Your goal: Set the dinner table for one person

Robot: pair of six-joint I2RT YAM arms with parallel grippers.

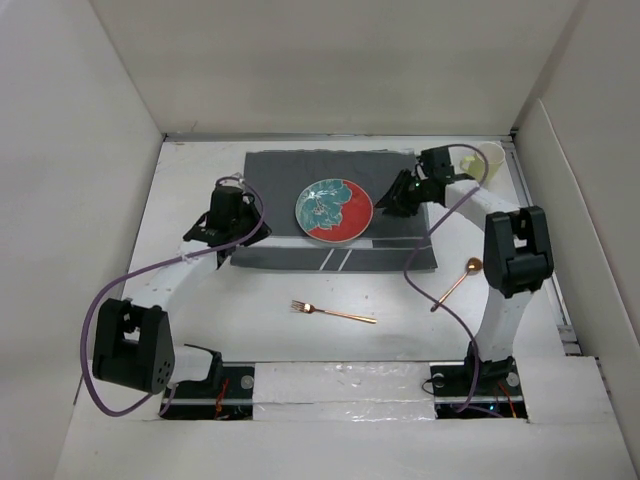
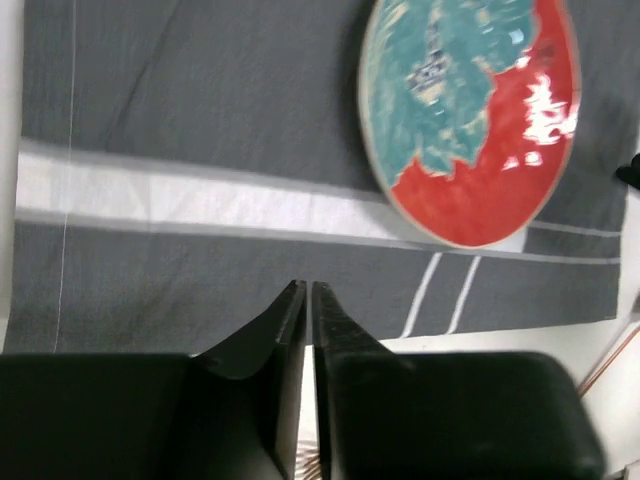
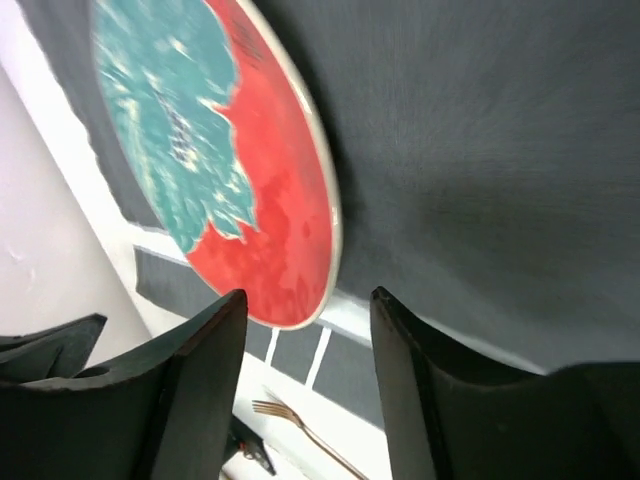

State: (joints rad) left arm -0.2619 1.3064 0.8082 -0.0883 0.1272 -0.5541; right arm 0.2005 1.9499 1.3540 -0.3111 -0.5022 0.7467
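The white dinner table (image 1: 200, 300) carries a dark grey striped placemat (image 1: 290, 180) with a red and teal plate (image 1: 334, 211) on it. A copper fork (image 1: 333, 312) lies on the table in front of the mat. A copper spoon (image 1: 455, 283) lies to the right. My left gripper (image 1: 222, 236) is shut and empty above the mat's left front part (image 2: 200, 100), its tips (image 2: 308, 287) left of the plate (image 2: 470, 110). My right gripper (image 1: 392, 198) is open and empty just right of the plate; its tips (image 3: 305, 300) frame the plate's edge (image 3: 230, 170) over the mat (image 3: 480, 150). The fork (image 3: 300, 430) shows beyond.
A cream cup (image 1: 489, 157) stands at the back right corner, behind the right wrist. White walls enclose the table at the left, back and right. Purple cables trail from both arms over the tabletop.
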